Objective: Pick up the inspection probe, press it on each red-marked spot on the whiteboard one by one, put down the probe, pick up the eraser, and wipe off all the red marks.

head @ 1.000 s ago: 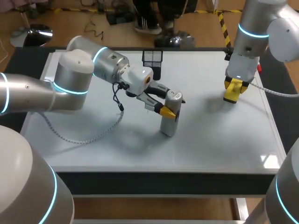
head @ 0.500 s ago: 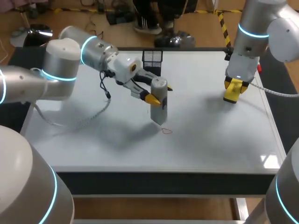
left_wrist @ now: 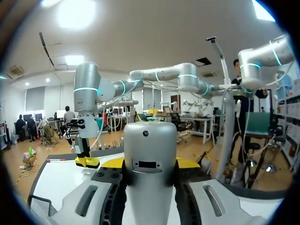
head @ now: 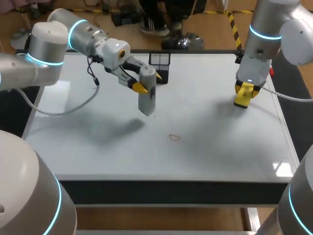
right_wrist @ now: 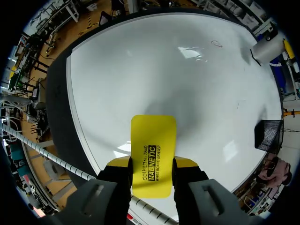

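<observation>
Silver cylindrical probe (head: 147,95) held between my left fingers (head: 140,88), above the white surface (head: 220,147).
The red mark (head: 174,137), hidden from the left wrist view, lies apart from it; right fingers (right_wrist: 186,162) clamp the yellow rectangular eraser (right_wrist: 153,140).

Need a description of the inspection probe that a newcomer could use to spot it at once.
Start at the whiteboard and find the left pincer, near the black mesh basket. The inspection probe is the silver-grey, round-topped cylinder gripped there, roughly upright; the eraser in the right pincer is flat and yellow instead.
</observation>
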Available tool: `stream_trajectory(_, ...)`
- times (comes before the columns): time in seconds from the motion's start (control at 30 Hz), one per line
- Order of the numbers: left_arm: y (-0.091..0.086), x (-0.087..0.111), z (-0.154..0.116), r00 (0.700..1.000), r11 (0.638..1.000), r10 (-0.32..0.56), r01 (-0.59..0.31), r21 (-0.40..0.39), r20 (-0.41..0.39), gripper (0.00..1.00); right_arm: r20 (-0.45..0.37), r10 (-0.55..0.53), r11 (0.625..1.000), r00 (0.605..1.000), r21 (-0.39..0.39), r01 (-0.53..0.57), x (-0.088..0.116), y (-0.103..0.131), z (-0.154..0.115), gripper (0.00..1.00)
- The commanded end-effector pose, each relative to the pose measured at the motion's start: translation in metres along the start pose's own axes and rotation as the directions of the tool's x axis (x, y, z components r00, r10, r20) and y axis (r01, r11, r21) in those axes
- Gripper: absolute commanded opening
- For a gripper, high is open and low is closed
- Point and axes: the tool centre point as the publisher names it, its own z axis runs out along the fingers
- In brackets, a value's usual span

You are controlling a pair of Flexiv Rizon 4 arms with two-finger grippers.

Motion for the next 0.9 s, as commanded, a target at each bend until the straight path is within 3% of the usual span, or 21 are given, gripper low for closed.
stream_trajectory(0.03, -0.001, -0.001, -0.032, 1.0, 1.0, -0.009, 0.01, 0.004, -0.025, 0.0, -0.003, -0.002, 1.0, 1.0, 0.0, 0.002, 0.0, -0.001, -0.001, 0.0)
stream_trajectory(0.67, -0.01, 0.004, -0.133, 0.996, 1.0, -0.014, 0.013, 0.018, 0.089, 0.0, -0.003, -0.002, 1.0, 1.0, 0.0, 0.002, 0.0, -0.001, -0.001, 0.0)
stream_trajectory(0.9, -0.007, 0.002, -0.143, 0.993, 1.0, -0.008, 0.005, 0.024, 0.114, 0.0, -0.003, -0.002, 1.0, 1.0, 0.0, 0.002, 0.0, -0.001, -0.001, 0.0)
